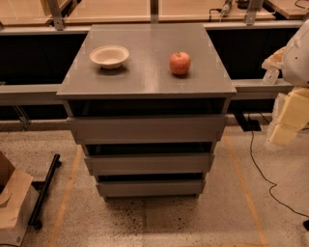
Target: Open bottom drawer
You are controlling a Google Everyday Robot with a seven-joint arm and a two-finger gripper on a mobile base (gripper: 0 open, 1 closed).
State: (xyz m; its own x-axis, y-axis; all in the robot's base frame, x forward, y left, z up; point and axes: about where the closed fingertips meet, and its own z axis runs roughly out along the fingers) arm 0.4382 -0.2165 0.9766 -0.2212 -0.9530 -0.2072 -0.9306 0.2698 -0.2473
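Floor (159,217) in the foreground is pale and speckled, marked with orange tape lines (244,183) that frame the cabinet's footprint on both sides. At the lower left corner sits a brown cardboard box (12,205), partly cut off by the edge, and just beside it a black pole (46,188) lies slanted on the floor. A black cable (258,166) trails across the floor at the right. The grey cabinet (72,79) stands in the middle of the taped area, with three handle-less fronts stacked one above another. The bottom drawer (150,187) is the lowest, close to the floor, and looks pushed in, its flat front sitting back under the one above it. Above it is the middle drawer (149,163), and above that the top drawer (147,128), both likewise looking closed, with dark gaps between the fronts. The gripper (286,126) hangs at the right edge of the view, cream-coloured, above the floor and well apart from the cabinet, touching none of the drawers; it is open. The white arm (299,53) rises above it at the same edge. On the cabinet's flat top, a white bowl (109,56) stands upright toward the left and a red apple (180,63) toward the right, the two apart. Behind the cabinet a grey rail (29,91) runs across, with dark space beyond it and light wooden surfaces (111,9) at the far edge.
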